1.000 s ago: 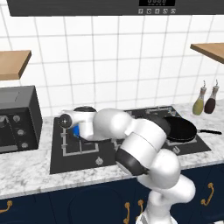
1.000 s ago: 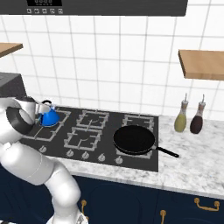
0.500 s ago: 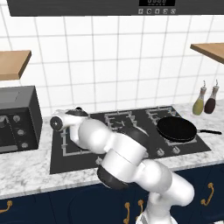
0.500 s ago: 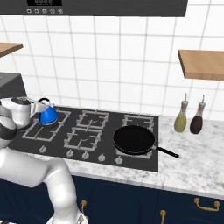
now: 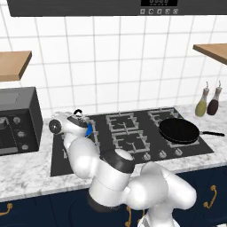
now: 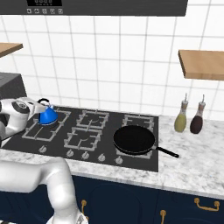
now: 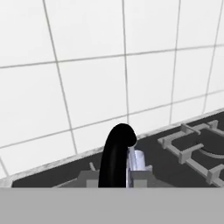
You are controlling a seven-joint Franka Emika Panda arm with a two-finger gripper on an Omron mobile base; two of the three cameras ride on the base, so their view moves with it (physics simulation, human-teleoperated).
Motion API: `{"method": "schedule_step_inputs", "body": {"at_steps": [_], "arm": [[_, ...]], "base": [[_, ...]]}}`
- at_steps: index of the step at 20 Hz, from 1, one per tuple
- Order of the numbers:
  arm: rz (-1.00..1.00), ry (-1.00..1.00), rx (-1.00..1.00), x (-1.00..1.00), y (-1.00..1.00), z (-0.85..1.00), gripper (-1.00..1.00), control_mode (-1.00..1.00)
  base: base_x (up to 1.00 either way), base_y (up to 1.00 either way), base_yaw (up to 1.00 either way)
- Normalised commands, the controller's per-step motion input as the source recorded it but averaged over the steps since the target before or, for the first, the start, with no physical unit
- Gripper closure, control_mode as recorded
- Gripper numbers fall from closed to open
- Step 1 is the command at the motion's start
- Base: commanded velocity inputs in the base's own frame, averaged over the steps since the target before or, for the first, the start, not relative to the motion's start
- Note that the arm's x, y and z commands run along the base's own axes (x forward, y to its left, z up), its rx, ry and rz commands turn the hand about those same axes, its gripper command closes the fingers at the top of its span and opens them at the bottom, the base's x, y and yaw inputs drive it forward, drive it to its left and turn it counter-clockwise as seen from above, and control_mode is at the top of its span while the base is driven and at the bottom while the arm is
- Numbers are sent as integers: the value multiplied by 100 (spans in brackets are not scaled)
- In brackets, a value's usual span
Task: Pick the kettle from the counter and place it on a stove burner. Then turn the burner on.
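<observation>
Small blue cone-shaped kettle (image 6: 47, 115) sits on rear-left grey metal grate (image 6: 46, 126), jaws' state unclear beside it; next: release, then burner knob.

My arm (image 5: 115, 177) is built of glossy white, rounded shell segments, bulbous at the elbow and shoulder, with dark grey to black bands at the joints between them; no cables, screws or markings can be made out on it from either base camera. My wrist housing (image 6: 19, 107) is white with a round dark grey cap set in a paler ring. On the hand camera the kettle's black, curved handle (image 7: 117, 153) shows between my grey fingers, its finish plain and smooth.
</observation>
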Motion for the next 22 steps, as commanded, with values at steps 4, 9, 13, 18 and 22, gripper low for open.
{"method": "schedule_step_inputs", "body": {"at_steps": [4, 9, 13, 18, 22], "arm": [[0, 0, 4, 2, 0, -13, -100, -100], [0, 0, 0, 0, 0, 0, -100, -100], [0, 0, -4, -6, 0, -7, -100, -100], [0, 3, -17, -14, 0, -47, -100, -100], [0, 4, -19, -3, 0, -53, -100, -100]], "base": [[0, 0, 0], [0, 0, 0], [0, 0, 0], [0, 0, 0], [0, 0, 0]]}}
